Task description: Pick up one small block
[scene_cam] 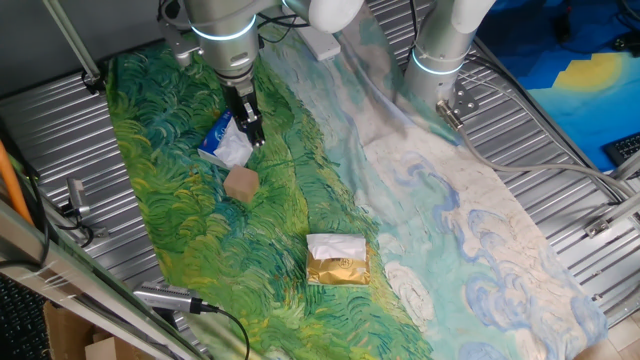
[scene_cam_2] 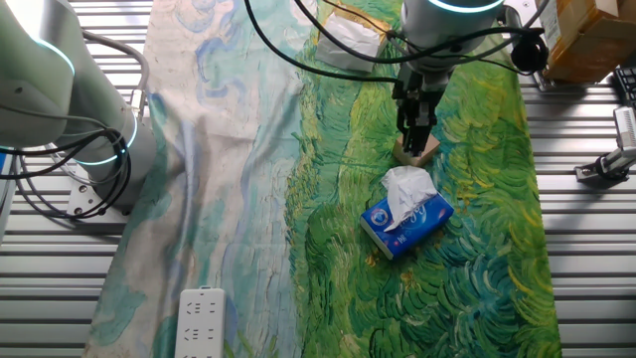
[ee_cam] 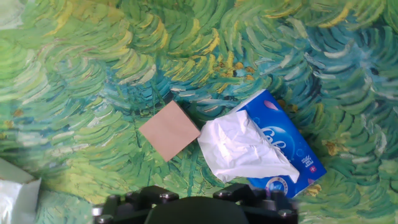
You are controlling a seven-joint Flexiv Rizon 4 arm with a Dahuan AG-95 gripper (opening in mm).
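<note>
The small block (scene_cam: 241, 184), a plain tan cube, lies on the green painted cloth. It also shows in the other fixed view (scene_cam_2: 419, 151) and in the hand view (ee_cam: 169, 130). My gripper (scene_cam: 252, 130) hangs just above and behind the block, not touching it, its dark fingers pointing down with a narrow gap between them and nothing in it. In the other fixed view the gripper (scene_cam_2: 415, 124) partly covers the block. In the hand view only the gripper's dark base (ee_cam: 193, 208) shows at the bottom edge; the fingertips are out of sight.
A blue-and-white packet (scene_cam: 225, 142) with white tissue sticking out lies right beside the block (scene_cam_2: 407, 219) (ee_cam: 273, 149). A gold-and-white foil packet (scene_cam: 337, 262) lies nearer the front. A white power strip (scene_cam_2: 199, 320) lies on the pale cloth. A second arm's base (scene_cam: 440, 60) stands behind.
</note>
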